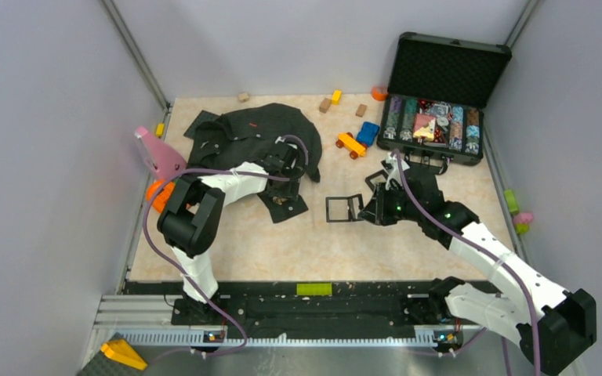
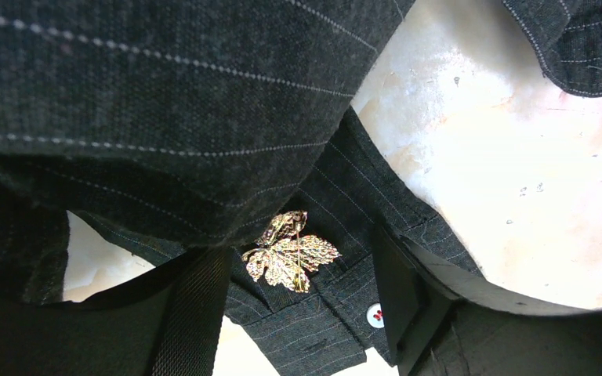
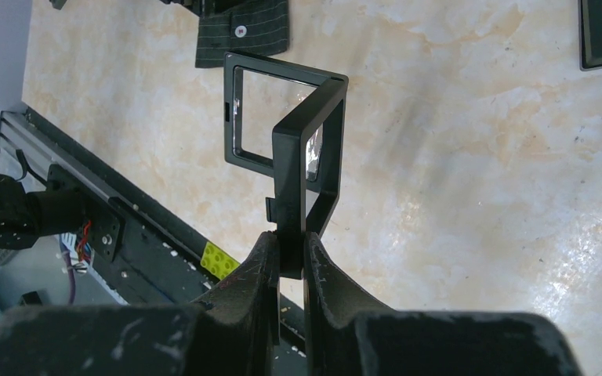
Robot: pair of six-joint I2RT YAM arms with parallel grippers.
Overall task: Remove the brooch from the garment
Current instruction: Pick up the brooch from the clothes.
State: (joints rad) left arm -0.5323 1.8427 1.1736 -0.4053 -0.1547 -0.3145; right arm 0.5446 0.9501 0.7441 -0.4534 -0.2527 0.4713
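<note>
left gripper (image 2: 296,270) spread | brooch (image 2: 290,252) between its fingers (image 2: 192,313), on garment (image 2: 165,117) | right gripper (image 3: 290,258) pinching frame (image 3: 288,172)

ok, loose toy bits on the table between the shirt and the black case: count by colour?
Tan blocks: 2
Yellow block: 1
Blue brick: 1
Orange piece: 1
Orange-and-yellow wheeled toy: 1
Total: 6
</note>
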